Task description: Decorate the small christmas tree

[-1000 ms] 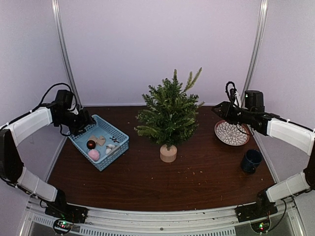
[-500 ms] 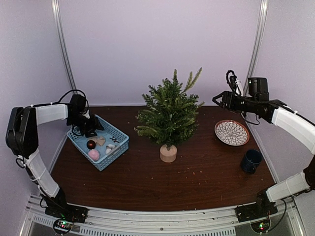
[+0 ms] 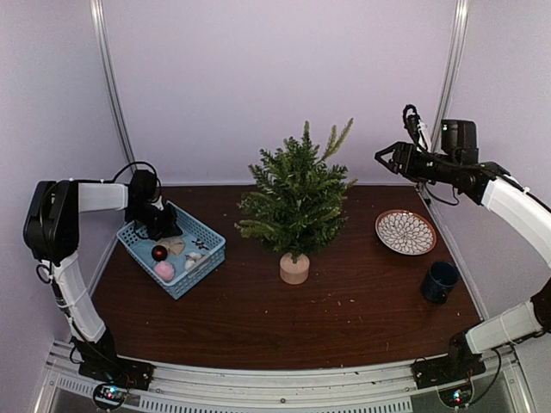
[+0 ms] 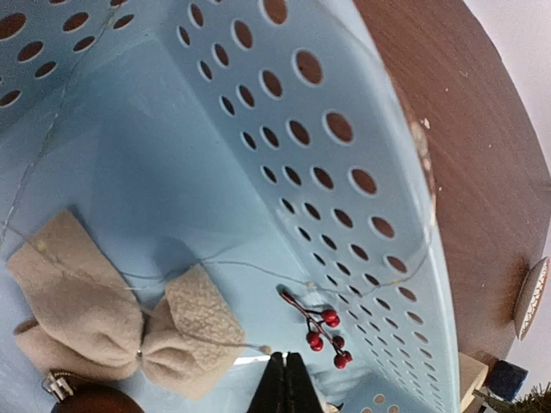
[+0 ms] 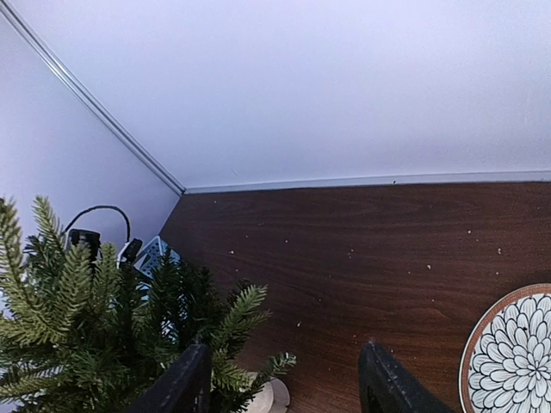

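My left gripper (image 4: pixel 284 385) is down inside the blue plastic basket (image 4: pixel 344 172). Its jaws are pressed flat together, and a thin wire is pinched between them.

Risks, as I judge them:
- The grip may have missed. The red berry sprig (image 4: pixel 323 327) lies just right of the tips and the beige bow (image 4: pixel 112 318) just left, and neither is between them.
- The thin wire (image 4: pixel 215 258) loops ahead of the tips. If it snags on the lift, it could drag the bow or tip the light basket.
- The dark red bauble (image 4: pixel 86 400) at lower left is round and glossy, so it will probably roll if nudged.

My right gripper (image 5: pixel 286 361) hangs with its jaws apart and nothing between them. The small christmas tree (image 5: pixel 112 344) is below and to its left, close enough that a careless sweep could knock it off its pale round wooden base (image 3: pixel 294 268).

Materials:
- The basket is smooth with punched round holes.
- The bow looks like nubby felt.
- The berries are small hard beads on a wiry stem.
- The tree's needles are bushy and springy-looking.
- The patterned plate (image 5: pixel 512 353) sits lower right of the right gripper, on the dark wood table (image 5: pixel 362 249).
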You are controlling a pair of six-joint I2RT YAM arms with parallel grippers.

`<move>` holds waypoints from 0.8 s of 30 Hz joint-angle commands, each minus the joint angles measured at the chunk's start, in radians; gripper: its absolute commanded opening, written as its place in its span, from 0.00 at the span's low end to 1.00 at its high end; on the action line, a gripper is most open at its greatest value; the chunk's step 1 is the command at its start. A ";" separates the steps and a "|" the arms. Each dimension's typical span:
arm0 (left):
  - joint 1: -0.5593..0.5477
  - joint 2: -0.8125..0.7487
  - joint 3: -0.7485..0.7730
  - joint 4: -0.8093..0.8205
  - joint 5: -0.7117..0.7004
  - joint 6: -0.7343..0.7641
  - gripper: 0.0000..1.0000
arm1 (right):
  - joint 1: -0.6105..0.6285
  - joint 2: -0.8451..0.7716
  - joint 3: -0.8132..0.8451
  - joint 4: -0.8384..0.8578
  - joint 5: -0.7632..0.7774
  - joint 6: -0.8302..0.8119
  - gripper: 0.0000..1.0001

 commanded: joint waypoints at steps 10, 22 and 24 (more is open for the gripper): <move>0.000 -0.429 -0.026 -0.002 0.050 -0.064 0.00 | 0.037 -0.067 0.115 0.031 -0.079 0.003 0.60; -0.046 -0.631 0.156 0.009 0.074 -0.144 0.00 | 0.166 -0.048 0.277 -0.048 -0.114 -0.094 0.60; -0.059 -0.636 0.208 0.011 0.097 -0.144 0.00 | 0.191 -0.043 0.303 -0.056 -0.115 -0.110 0.60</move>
